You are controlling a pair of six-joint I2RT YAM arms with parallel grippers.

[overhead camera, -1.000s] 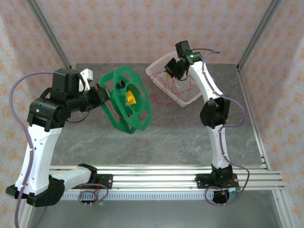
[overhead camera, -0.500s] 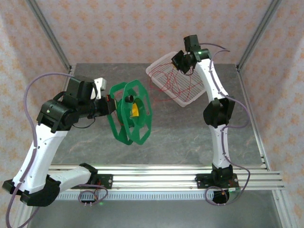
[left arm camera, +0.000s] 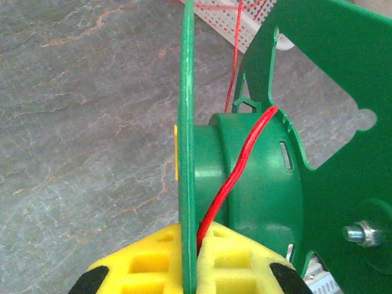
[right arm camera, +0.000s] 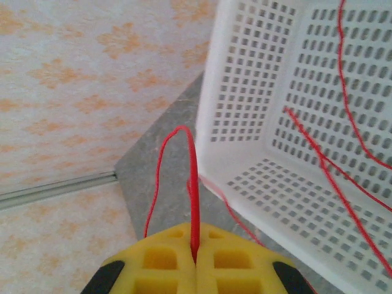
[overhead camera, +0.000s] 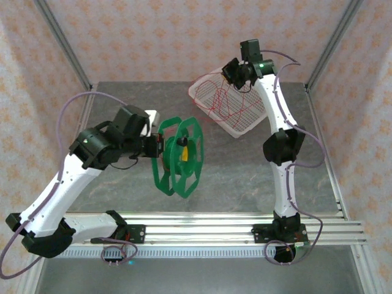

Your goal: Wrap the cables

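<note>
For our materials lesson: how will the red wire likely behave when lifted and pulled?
Probably floppy: the red wire arches into a tight loop above the right tool. Likely light, being so thin. It may snag, since loose strands sprawl over the perforated white basket.

The green reel ran off the left-wrist picture's top, right and bottom edges. The white basket was cropped at the top and right of the right-wrist view. From above, the red cable was too thin to trace toward the reel.
</note>
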